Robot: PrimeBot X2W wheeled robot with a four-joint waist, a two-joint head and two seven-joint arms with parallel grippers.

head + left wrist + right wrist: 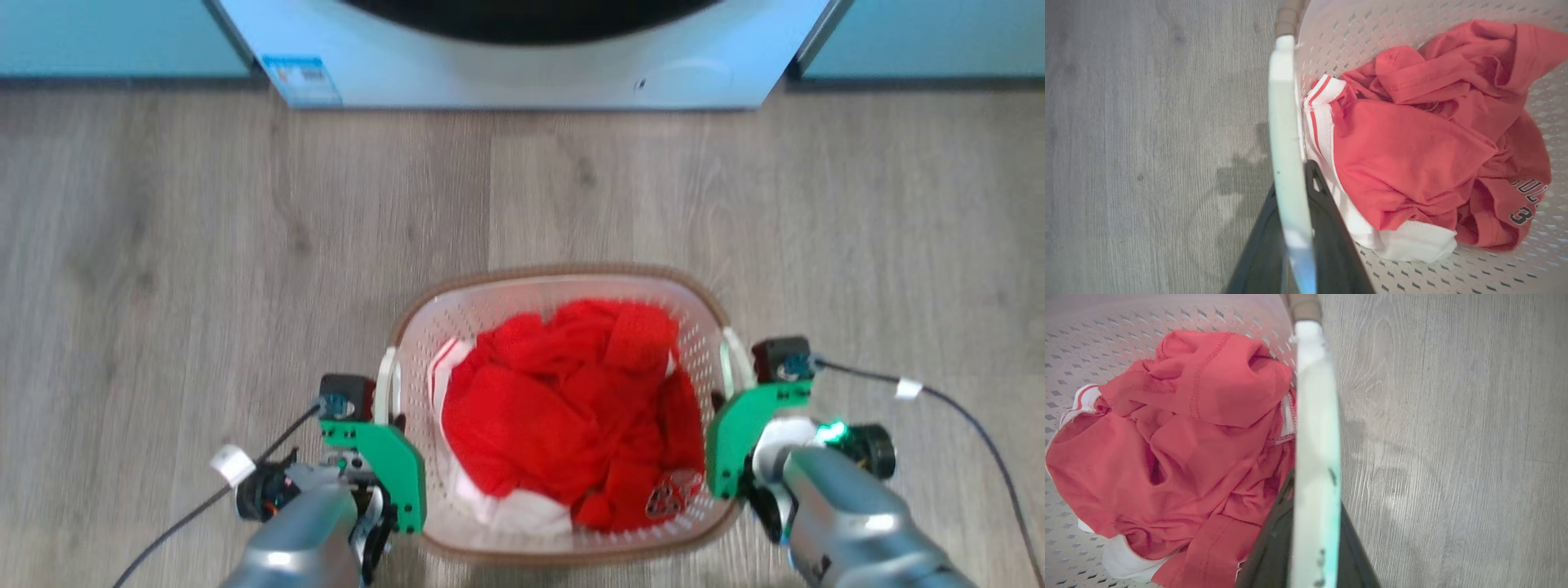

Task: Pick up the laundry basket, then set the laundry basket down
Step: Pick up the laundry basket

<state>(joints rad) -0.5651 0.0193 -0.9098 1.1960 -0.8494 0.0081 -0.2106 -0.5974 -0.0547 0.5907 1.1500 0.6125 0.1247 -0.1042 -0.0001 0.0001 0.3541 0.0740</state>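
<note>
The washing machine (522,77) is cut off by the upper edge of the head view, so that just its white lower front and a dark arc of the door are seen. A blue label (302,80) is stuck at its lower corner, but the print is too blurred to be read.

The laundry basket (563,270) is found in front of the machine, over the grey wood-grain floor (204,245) and between the two arms. Whether it rests on the floor or is held clear of it cannot be told. Its near rim is partly covered by green brackets and grey forearms. White perforated plastic walls are topped by a brown band.

A crumpled red garment (1412,143) with a white ribbed edge and thin red stripes is piled inside. A digit "3" and broken dark letters (1523,204) are made out on a fold, the rest being tucked away.

The left gripper (1292,183) is clamped on the smooth white left handle (1284,102), one dark finger on each side of it. The right gripper (1314,498) is likewise closed over the right handle (1316,396), the fingertips being hidden behind it.
</note>
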